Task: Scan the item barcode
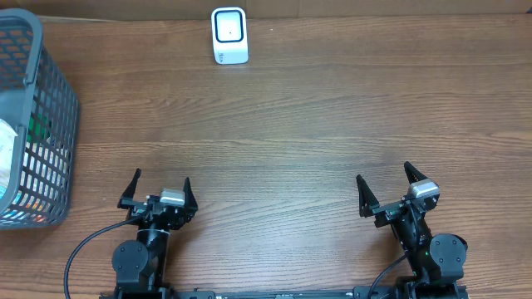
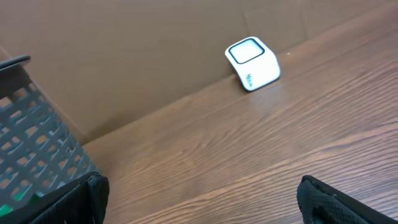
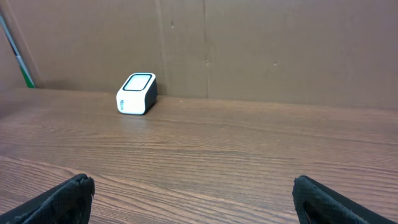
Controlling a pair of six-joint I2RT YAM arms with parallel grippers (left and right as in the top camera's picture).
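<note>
My left gripper [image 1: 160, 184], fingers spread wide, holding nothing, my right gripper [image 1: 383, 181] equally wide and empty, both near the table [image 1: 291, 133] front edge, white scanner [image 1: 229, 36] at the far edge, grey basket [image 1: 51, 100] far left, its contents [image 1: 10, 154] indistinct through the mesh

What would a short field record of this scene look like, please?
scanner: white barcode scanner at the far edge of the table
basket: grey mesh basket at far left, contents only glimpsed through the mesh
left gripper: open, empty, near edge
right gripper: open, empty, near edge
item in hand: none
</note>
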